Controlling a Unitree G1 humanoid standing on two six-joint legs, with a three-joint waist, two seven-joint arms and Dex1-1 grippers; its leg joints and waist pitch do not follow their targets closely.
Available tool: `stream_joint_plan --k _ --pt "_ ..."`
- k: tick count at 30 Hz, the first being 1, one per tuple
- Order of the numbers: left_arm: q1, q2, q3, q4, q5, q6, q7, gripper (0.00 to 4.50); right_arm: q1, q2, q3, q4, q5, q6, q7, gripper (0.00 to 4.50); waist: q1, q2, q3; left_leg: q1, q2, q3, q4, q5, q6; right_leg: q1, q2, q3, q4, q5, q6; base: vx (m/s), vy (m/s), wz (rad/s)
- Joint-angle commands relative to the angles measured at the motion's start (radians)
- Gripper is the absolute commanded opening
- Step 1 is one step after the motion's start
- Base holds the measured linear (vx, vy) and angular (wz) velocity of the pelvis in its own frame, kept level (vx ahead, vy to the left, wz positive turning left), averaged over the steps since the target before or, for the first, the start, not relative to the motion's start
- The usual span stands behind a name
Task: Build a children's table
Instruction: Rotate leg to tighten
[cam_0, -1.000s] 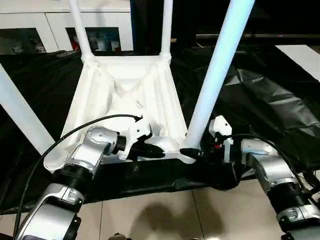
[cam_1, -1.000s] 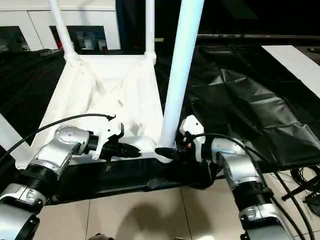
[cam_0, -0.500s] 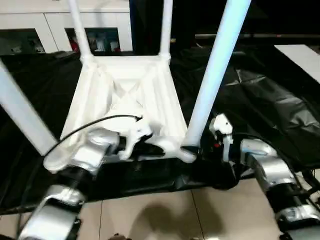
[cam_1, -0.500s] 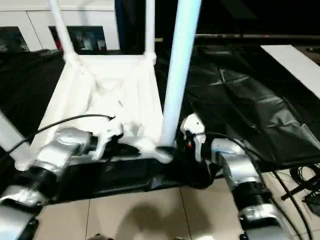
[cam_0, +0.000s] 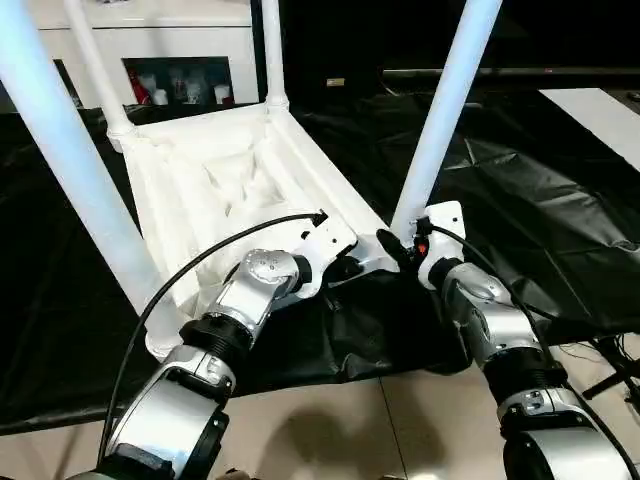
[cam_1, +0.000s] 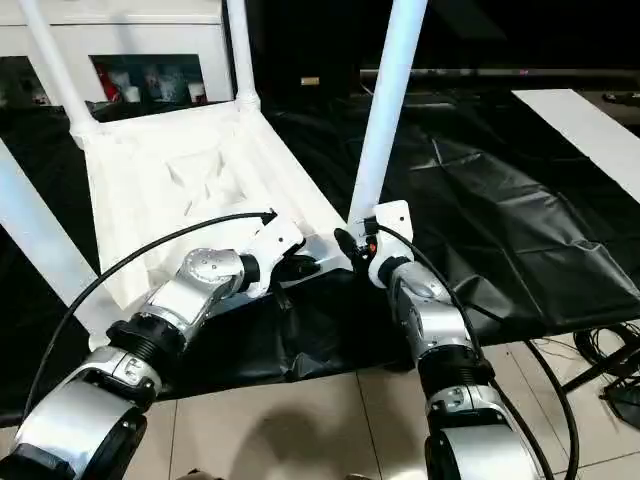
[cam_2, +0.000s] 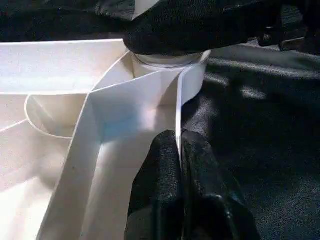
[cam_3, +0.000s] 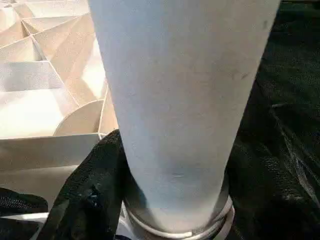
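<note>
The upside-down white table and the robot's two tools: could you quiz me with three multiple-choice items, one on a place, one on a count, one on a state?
1. Where does the left tool grip the tabletop?
A. on its thin edge wall
B. on a far leg
C. on the black sheet

2. How many legs stand in the tabletop's corners?
A. two
B. three
C. four

3. What is the right tool doing?
A. hanging free
B. clasping the near right leg at its base
C. lying on the floor

Answers: 1 A, its fingers pinch the wall; 2 C, one stands at each corner; 3 B, black fingers wrap the leg's base.
</note>
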Motion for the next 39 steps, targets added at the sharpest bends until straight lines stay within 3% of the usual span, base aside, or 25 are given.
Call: stream_joint_plan --k 1,3,4,7,9,16,18,28,36,39 --pt "0.004 -0.027 0.008 0.008 -0.037 -0.048 -0.021 0.0 0.022 0.05 0.075 -0.029 0.03 0.009 0.159 3.19 0.002 -0.021 -0.065 0.007 0.022 -0.013 -0.059 -0.138 0.08 0.05 -0.073 0.039 -0.075 -0.171 -0.212 0.0 0.0 0.0" --pt "0.009 -0.01 0.006 0.003 -0.039 -0.049 -0.048 0.0 0.029 0.023 0.089 -0.049 0.035 0.012 0.222 3.35 0.002 -0.021 -0.064 0.007 0.024 -0.014 -0.059 -0.144 0.084 0.05 -0.074 0.039 -0.076 -0.177 -0.211 0.0 0.0 0.0" --pt "0.01 -0.007 0.007 0.003 -0.039 -0.05 -0.053 0.0 0.03 0.018 0.091 -0.051 0.035 0.013 0.233 3.46 0.004 -0.027 -0.064 0.008 0.024 -0.014 -0.059 -0.146 0.085 0.05 -0.074 0.038 -0.075 -0.184 -0.212 0.0 0.0 0.0" --pt "0.019 0.026 0.006 -0.006 -0.048 -0.052 -0.111 0.0 0.045 -0.047 0.122 -0.079 0.026 0.002 0.334 3.6 0.003 -0.025 -0.061 0.008 0.025 -0.014 -0.06 -0.156 0.083 0.048 -0.075 0.038 -0.078 -0.208 -0.211 0.0 0.0 0.0" --pt "0.044 0.076 -0.002 -0.041 -0.068 -0.048 -0.226 0.0 0.065 -0.123 0.137 -0.127 0.036 -0.002 0.453 3.6 0.006 -0.026 -0.061 0.008 0.026 -0.014 -0.059 -0.158 0.087 0.05 -0.075 0.038 -0.078 -0.209 -0.208 0.0 0.0 0.0" --pt "0.106 0.162 -0.024 -0.159 -0.131 0.003 -0.468 0.0 0.083 -0.204 0.144 -0.163 0.046 0.02 0.599 3.6 0.006 -0.021 -0.062 0.01 0.033 -0.014 -0.061 -0.154 0.086 0.045 -0.075 0.038 -0.072 -0.194 -0.23 0.0 0.0 0.0" --pt "0.111 0.173 -0.022 -0.165 -0.133 -0.002 -0.475 0.0 0.086 -0.217 0.153 -0.16 0.04 0.021 0.618 3.6 0.011 -0.023 -0.063 0.016 0.035 -0.009 -0.059 -0.15 0.086 0.04 -0.072 0.039 -0.07 -0.165 -0.244 0.0 0.0 0.0" --pt "0.129 0.201 -0.009 -0.202 -0.146 0.034 -0.506 0.0 0.096 -0.213 0.172 -0.162 0.042 0.031 0.663 2.7 0.011 -0.025 -0.061 0.01 0.032 -0.012 -0.061 -0.141 0.078 0.045 -0.075 0.039 -0.068 -0.177 -0.229 0.0 0.0 0.0" --pt "0.132 0.205 -0.008 -0.208 -0.149 0.042 -0.511 0.0 0.099 -0.217 0.177 -0.164 0.047 0.034 0.674 2.49 0.01 -0.025 -0.063 0.01 0.031 -0.011 -0.059 -0.133 0.078 0.046 -0.074 0.039 -0.067 -0.16 -0.234 0.0 0.0 0.0" --pt "0.125 0.179 0.001 -0.194 -0.136 0.035 -0.436 0.0 0.102 -0.199 0.16 -0.141 0.029 0.029 0.598 2.48 0.009 -0.026 -0.062 0.01 0.031 -0.011 -0.059 -0.131 0.077 0.046 -0.074 0.039 -0.066 -0.161 -0.232 0.0 0.0 0.0"
